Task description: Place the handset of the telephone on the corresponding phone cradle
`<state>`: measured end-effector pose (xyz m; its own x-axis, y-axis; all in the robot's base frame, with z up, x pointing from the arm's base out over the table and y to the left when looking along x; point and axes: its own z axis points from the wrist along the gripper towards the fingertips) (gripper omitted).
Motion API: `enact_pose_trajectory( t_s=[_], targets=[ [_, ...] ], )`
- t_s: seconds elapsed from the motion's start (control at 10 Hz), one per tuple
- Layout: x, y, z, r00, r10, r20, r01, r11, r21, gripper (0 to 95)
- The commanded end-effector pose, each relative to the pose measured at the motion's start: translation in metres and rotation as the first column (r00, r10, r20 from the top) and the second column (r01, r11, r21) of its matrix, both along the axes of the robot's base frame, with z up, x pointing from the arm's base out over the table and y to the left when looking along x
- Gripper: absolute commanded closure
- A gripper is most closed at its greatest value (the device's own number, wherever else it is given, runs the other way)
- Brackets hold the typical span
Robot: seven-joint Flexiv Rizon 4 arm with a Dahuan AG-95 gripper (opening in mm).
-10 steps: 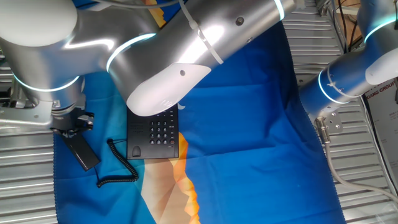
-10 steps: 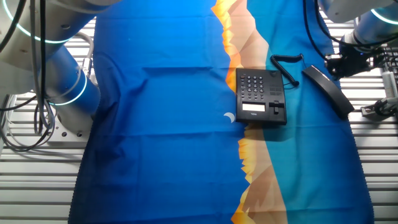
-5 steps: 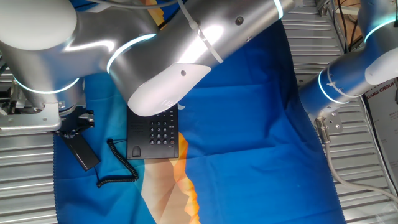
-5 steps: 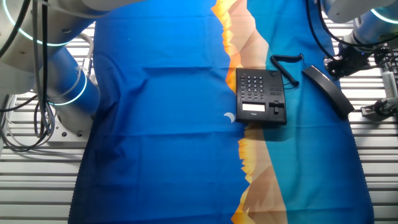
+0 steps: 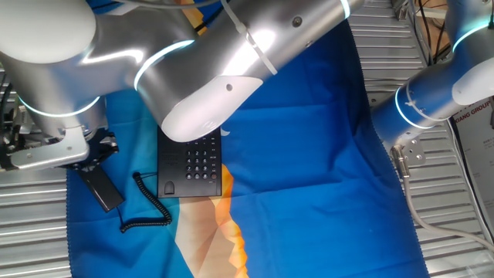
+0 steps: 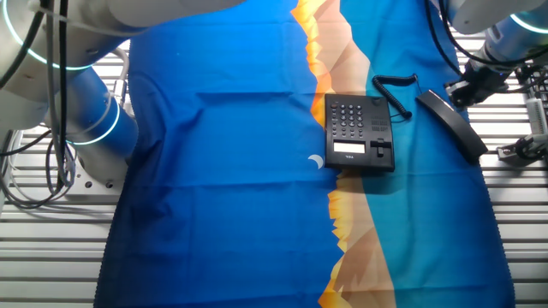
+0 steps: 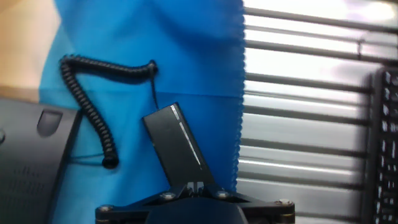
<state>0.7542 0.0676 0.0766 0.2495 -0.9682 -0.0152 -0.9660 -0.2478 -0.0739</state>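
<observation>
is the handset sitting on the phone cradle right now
No, the handset lies on the blue cloth beside the telephone, apart from the phone cradle.

Lighting: bright, even, overhead. Glare streaks on silver arm (image 5: 255, 46). Hand view soft, motion-blurred toward right edge; shadows faint.

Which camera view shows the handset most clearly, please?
The fixed view with the handset on the right: the whole handset shows, lying on the blue cloth with its coiled cord beside it. The other fixed view shows it small below the end effector; the hand view shows it partly hidden by the gripper.
</observation>
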Motion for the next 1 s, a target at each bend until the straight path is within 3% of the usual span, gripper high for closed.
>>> enact_pose_trajectory(
  t_s=[0.1, 0.4, 0.6, 1.0],
  targets=[
    [-0.0014, -0.0005, -0.0008, 0.994, 0.107, -0.015, -0.107, 0.994, -0.004, 95.0],
    [-0.0045, -0.0020, -0.0032, 0.979, 0.205, -0.017, -0.205, 0.979, -0.003, 95.0],
    [-0.0046, -0.0014, -0.0036, 0.977, 0.212, -0.029, -0.212, 0.977, 0.002, 95.0],
    [-0.0046, 0.0014, -0.0043, 0.980, 0.199, -0.022, -0.199, 0.980, 0.004, 95.0]
  ],
)
